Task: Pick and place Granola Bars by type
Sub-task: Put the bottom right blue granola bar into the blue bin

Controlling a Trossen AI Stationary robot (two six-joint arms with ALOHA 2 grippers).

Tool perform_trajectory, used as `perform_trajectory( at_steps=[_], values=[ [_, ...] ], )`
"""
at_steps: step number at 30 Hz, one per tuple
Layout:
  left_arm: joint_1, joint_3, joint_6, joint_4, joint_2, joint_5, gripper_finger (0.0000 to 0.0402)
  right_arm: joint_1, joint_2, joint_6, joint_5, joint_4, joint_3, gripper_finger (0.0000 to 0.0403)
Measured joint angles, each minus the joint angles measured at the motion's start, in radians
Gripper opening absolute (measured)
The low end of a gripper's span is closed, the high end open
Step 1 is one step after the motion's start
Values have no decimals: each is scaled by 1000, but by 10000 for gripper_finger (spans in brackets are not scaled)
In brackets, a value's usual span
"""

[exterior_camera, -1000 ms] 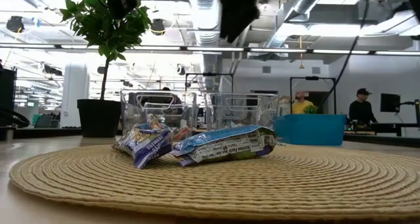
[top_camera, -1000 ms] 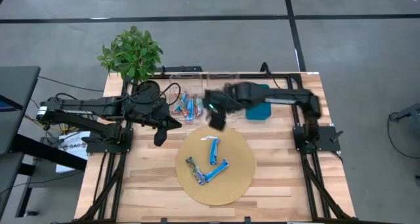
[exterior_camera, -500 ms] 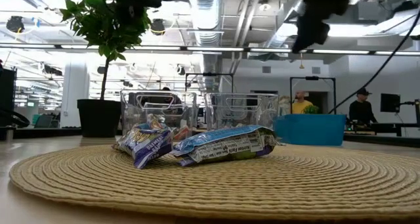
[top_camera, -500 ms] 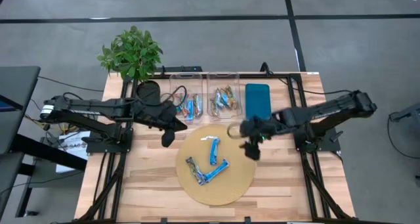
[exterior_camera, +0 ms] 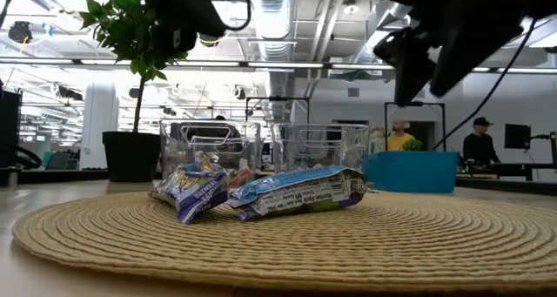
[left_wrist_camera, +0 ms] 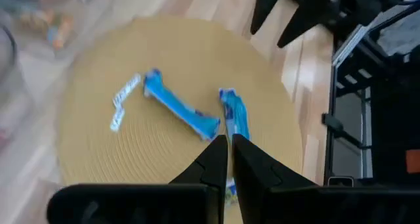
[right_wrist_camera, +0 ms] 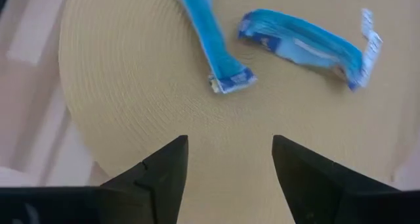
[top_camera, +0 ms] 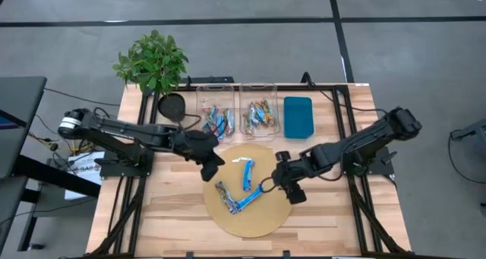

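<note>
A round woven mat (top_camera: 262, 217) lies at the front of the wooden table (top_camera: 167, 206). On it are three Granola Bars — two bright blue ones, one upright (top_camera: 247, 174) and one slanted (top_camera: 250, 200), and one with a darker wrapper (top_camera: 225, 194) touching the slanted one. In the low view the near blue bar (exterior_camera: 300, 191) has small print on a white panel, too small to read.

The right gripper (top_camera: 279, 181) hangs over the mat's right edge, its fingers (right_wrist_camera: 164, 175) spread wide apart with nothing between them. The left gripper (top_camera: 210, 168) hangs over the mat's left edge, its fingers (left_wrist_camera: 215, 159) pressed close together, holding nothing.

Behind the mat stand two clear bins side by side. The left bin (top_camera: 201, 107) holds mostly blue bars (top_camera: 219, 122) with some red wrappers. The right bin (top_camera: 244, 107) holds orange and brown bars (top_camera: 260, 115). Just beside it lies a teal tray (top_camera: 298, 117). A potted plant (top_camera: 152, 61) stands at the far left corner.
</note>
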Motion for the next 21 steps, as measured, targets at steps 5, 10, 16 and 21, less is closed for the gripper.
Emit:
perform_trajectory(
  at_steps=[5, 10, 16, 21],
  values=[
    [-26, 0, -76, -4, 13, -53, 15, -6, 104, -184, -23, 80, 0, 205],
    [-30, 1, -129, -1, 1, -73, 15, -16, 213, -288, -24, 150, 27, 199],
    [-30, 1, -168, -1, 3, -55, 15, -22, 323, -343, -23, 147, 104, 190],
    [-35, 2, -174, 15, 3, -54, 15, -28, 363, -361, -23, 160, 162, 181]
  ],
)
